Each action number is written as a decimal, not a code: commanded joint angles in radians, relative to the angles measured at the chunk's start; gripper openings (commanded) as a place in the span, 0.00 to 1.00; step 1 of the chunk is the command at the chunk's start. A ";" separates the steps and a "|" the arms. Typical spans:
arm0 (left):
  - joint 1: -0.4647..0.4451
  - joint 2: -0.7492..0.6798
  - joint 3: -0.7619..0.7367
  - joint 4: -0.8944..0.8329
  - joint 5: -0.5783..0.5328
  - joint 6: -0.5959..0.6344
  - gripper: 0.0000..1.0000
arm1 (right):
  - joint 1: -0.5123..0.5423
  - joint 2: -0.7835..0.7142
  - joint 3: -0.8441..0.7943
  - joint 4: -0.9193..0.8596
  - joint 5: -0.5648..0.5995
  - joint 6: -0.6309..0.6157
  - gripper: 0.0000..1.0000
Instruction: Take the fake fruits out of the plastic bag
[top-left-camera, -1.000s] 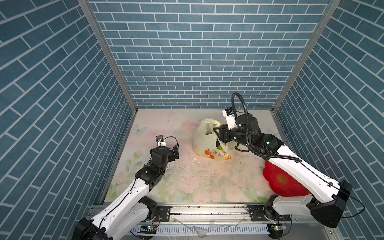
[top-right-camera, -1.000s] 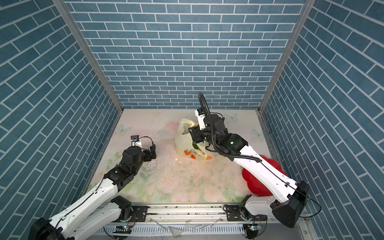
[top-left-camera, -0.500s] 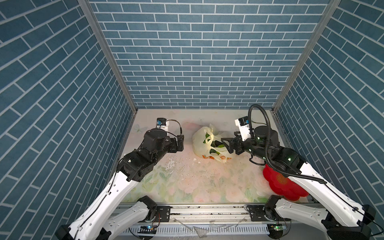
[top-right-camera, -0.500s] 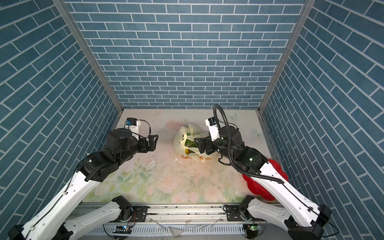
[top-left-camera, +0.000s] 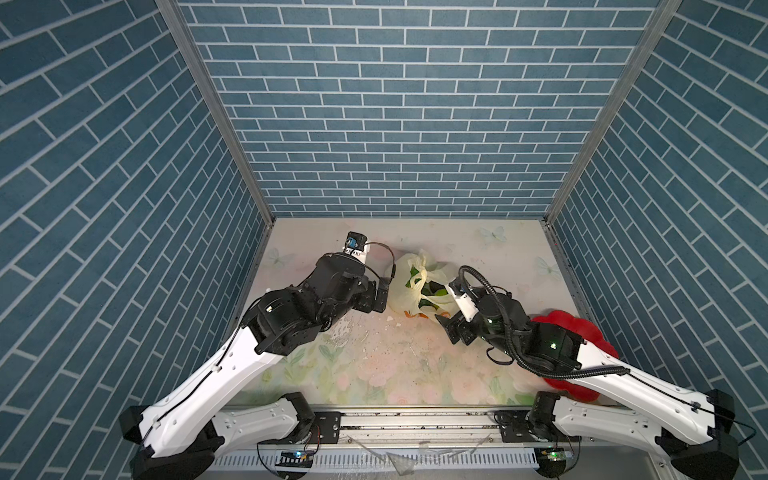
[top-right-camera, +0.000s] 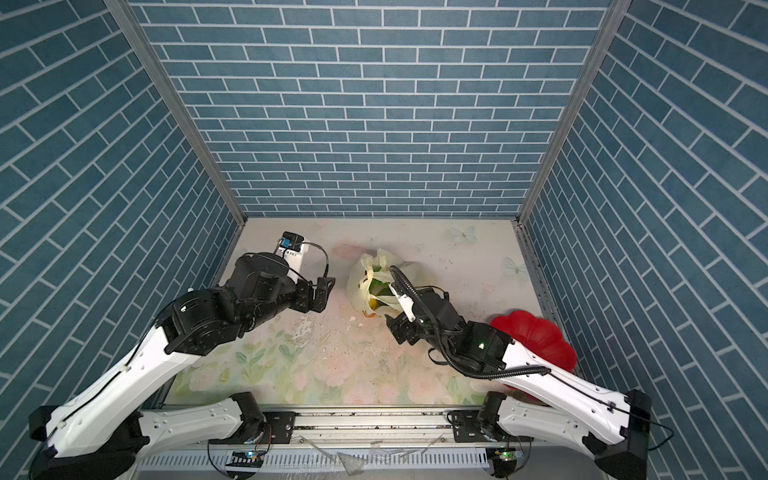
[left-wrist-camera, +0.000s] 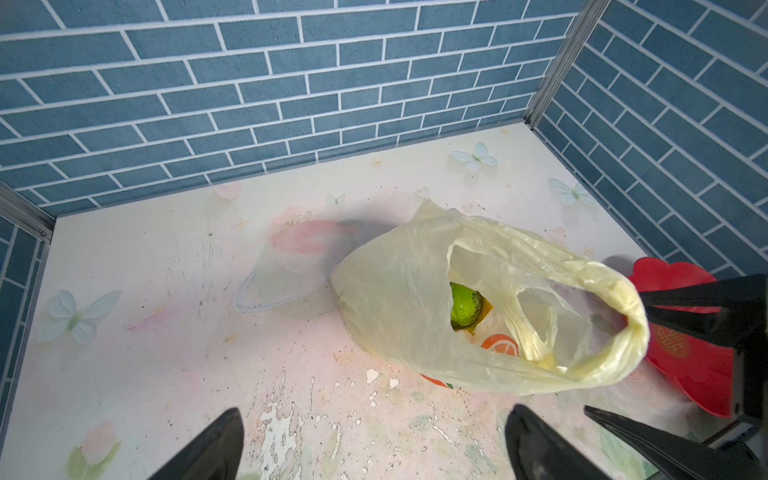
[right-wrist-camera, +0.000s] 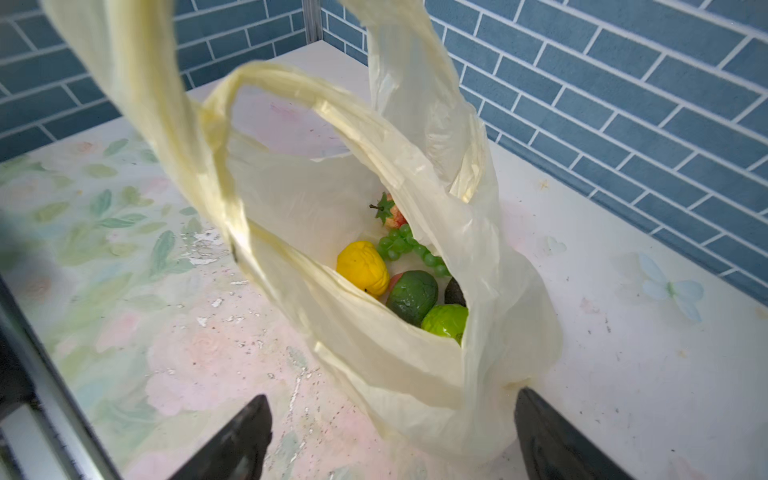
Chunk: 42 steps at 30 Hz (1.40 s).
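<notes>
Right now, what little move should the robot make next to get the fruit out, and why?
Probably slide the right hand forward into the bag toward the yellow fruit. That hand is open and empty, the bag's mouth gapes right in front of it, and the yellow fruit sits uncovered near the opening.

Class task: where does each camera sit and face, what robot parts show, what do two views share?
Top views: high in front, looking down on floral table; both arms show.
Left wrist: behind left tool, facing the thin cream-yellow plastic bag; right tool shows too.
Right wrist: behind right tool, looking into bag at glossy plastic fruits.
Shared: bag.
</notes>
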 joint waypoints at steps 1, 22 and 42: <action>-0.010 0.014 0.041 -0.039 -0.008 0.013 0.99 | 0.005 0.041 -0.037 0.100 0.145 -0.074 0.90; -0.216 0.191 0.158 0.009 -0.119 -0.120 0.99 | -0.108 0.064 -0.117 0.300 0.230 0.187 0.08; -0.113 0.344 0.187 0.067 -0.053 -0.134 0.75 | -0.176 0.117 -0.050 0.299 0.046 0.185 0.49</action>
